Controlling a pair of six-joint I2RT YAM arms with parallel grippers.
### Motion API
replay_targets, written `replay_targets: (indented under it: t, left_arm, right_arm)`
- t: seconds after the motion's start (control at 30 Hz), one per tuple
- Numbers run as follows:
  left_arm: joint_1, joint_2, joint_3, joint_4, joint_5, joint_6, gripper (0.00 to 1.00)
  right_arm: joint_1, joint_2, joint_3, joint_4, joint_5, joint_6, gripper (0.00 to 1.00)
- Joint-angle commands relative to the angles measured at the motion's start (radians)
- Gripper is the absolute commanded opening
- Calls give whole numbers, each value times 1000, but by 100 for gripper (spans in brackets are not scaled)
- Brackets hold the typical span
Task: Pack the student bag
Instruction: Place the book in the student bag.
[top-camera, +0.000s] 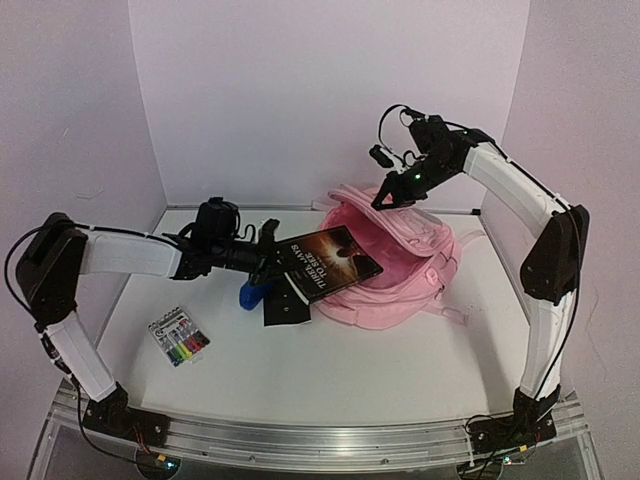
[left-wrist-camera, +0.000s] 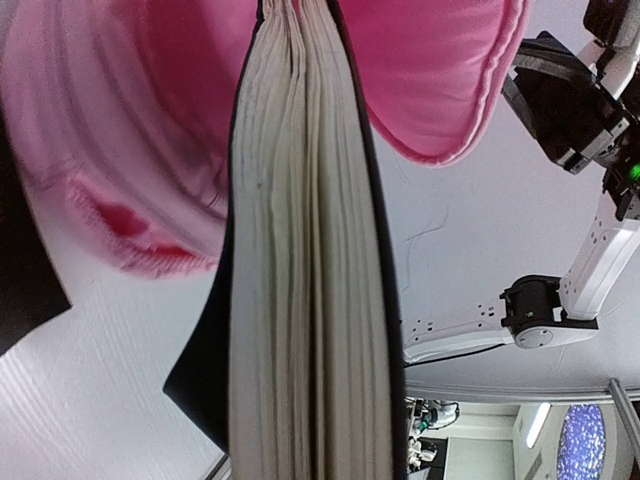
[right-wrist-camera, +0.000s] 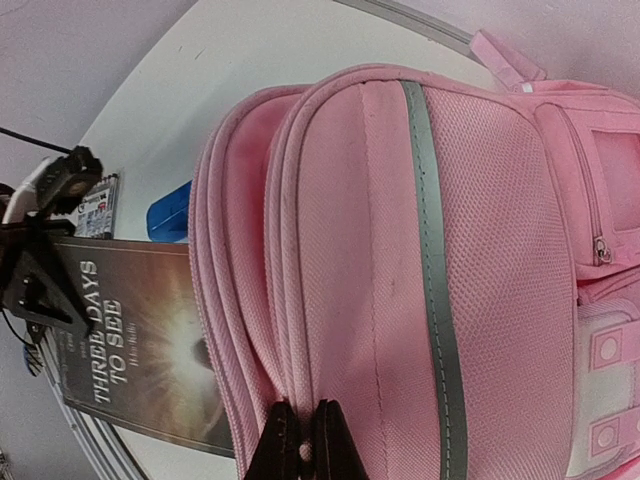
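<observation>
Here, the student bag (top-camera: 400, 272) lies on the white surface (top-camera: 400, 370) toward its far right corner, with its open mouth turned to the left edge. The right hand (top-camera: 386, 202) comes down from above and is pinched shut on the pink fabric of the bag's upper rim, holding that rim raised above the rest of the bag so that the mouth gapes. The left hand (top-camera: 270, 258) reaches in from the left edge and is clamped narrow on a dark-covered book (top-camera: 330, 262), titled "Three Days to See". The book is held clear of the surface and tilted, with its right corner over the bag's mouth; the left wrist view looks along its page edges toward the pink lining. Below the book's left end, a blue object (top-camera: 250, 294) and a flat black item (top-camera: 285, 308) rest on the surface just beside each other. A pack of coloured markers (top-camera: 180, 337) lies nearer the left edge, well apart from the bag.
</observation>
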Motion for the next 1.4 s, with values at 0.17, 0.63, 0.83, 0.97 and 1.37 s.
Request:
replay_targets:
  t: [0.17,0.63,0.83,0.97,1.37]
  left_arm:
    - [2,399,407,407,68,-181,0]
    - [-45,752,1044,-162,-75,-62,4]
    - [-72,841,1222,-380,-82,12,10]
    - [-73,757,1154,-486,-130,116,40]
    - [-73,422,807,-573,-260,225,67]
  right_arm:
    - [16,-68,63,94,-117,188,0]
    - [15,-132,-33,133,-130,236,0]
    - [-4,-126,-42,137,-142,256,0]
    - [-36,-123,-60,138,-144,270,0]
    - [-87,-146,-161,140,-127,237,0]
